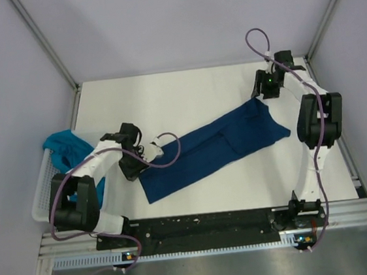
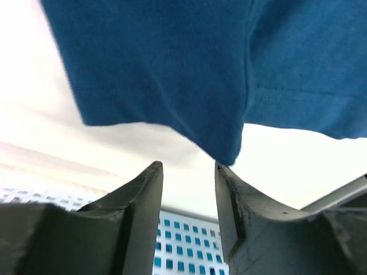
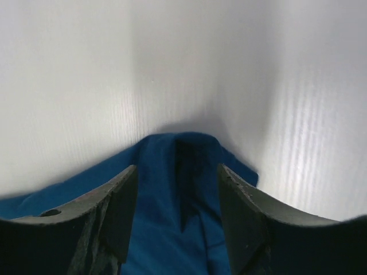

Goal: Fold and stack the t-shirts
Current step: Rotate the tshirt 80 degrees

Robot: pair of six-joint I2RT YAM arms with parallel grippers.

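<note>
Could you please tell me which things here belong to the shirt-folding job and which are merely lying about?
Part of the job:
- dark blue t-shirt, stretched across the table
- teal t-shirt, in the white lattice basket
- left gripper and right gripper, one at each end of the blue shirt

Just lying about:
- white lattice basket
- table

Robot lab cell: white table (image 1: 186,98), aluminium frame posts (image 1: 41,39), plain pale walls (image 1: 178,20), black mounting rail (image 1: 206,226).

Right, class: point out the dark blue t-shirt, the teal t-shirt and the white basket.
dark blue t-shirt (image 1: 214,150): top view, middle of the cloth.
teal t-shirt (image 1: 63,145): top view, its bunched cloth.
white basket (image 1: 43,191): top view, its left lattice wall.
</note>
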